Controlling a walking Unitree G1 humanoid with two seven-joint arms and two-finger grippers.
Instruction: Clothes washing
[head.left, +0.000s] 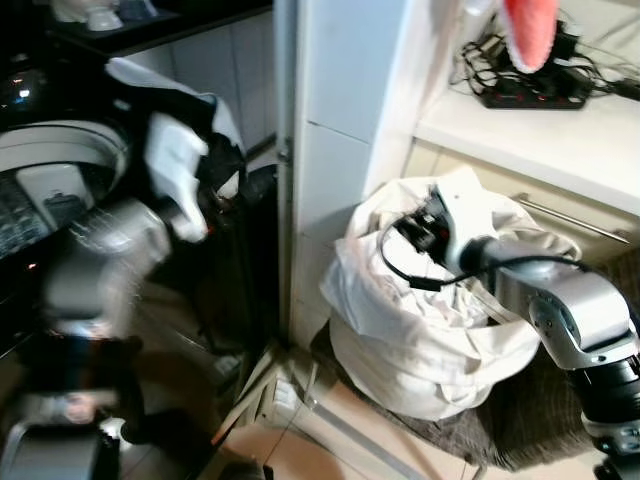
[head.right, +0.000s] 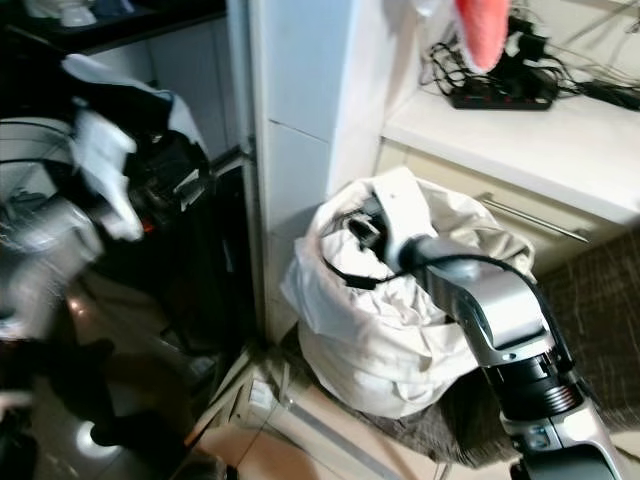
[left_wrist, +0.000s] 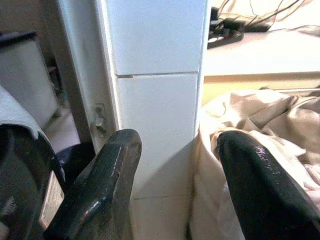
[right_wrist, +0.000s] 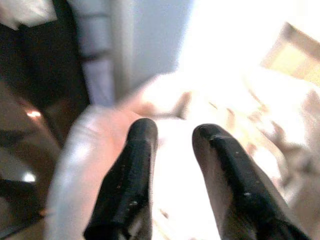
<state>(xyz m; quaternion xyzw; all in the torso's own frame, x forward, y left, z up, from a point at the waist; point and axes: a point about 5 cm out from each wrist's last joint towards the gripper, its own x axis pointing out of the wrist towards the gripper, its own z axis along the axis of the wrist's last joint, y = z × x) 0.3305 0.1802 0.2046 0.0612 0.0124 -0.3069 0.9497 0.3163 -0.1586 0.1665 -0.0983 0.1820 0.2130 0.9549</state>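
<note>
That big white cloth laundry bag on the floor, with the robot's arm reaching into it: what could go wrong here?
Possible risks:
1. The right gripper sits at the mouth of the white cloth laundry bag. Its open fingers may snag the bag's own fabric instead of a garment.
2. A loose black cable loops from that arm over the bag's rim and might catch.
3. The left arm is blurred, apparently moving, close to the white tiled pillar, so it might bump it.
</note>
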